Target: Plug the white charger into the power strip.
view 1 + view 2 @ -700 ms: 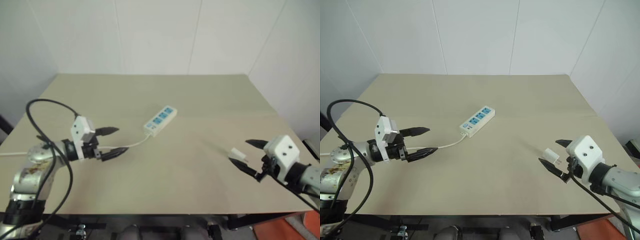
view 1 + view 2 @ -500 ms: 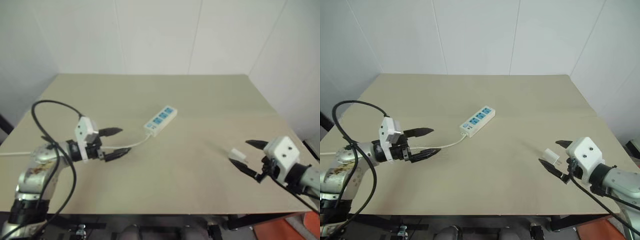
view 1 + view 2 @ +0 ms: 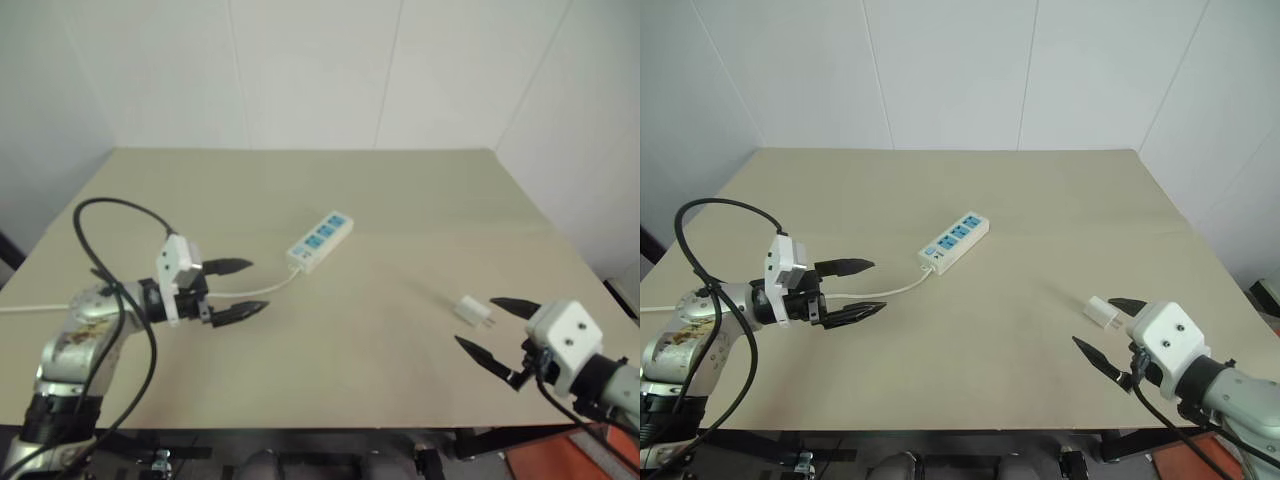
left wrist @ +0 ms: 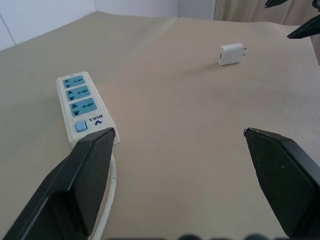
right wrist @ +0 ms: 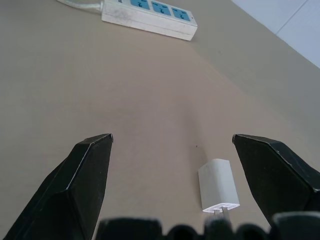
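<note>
Charger not yet picked up; both pincers spread wide and empty.

The white charger (image 3: 1099, 311) lies on the beige tabletop (image 3: 1040, 200), just beside the right pincer (image 3: 1110, 335); the power strip (image 3: 954, 241) lies mid-table, ahead of the left pincer (image 3: 862, 289). Next, a closing of the right pincer around the charger seems called for. Plain white walls are seen behind.
</note>
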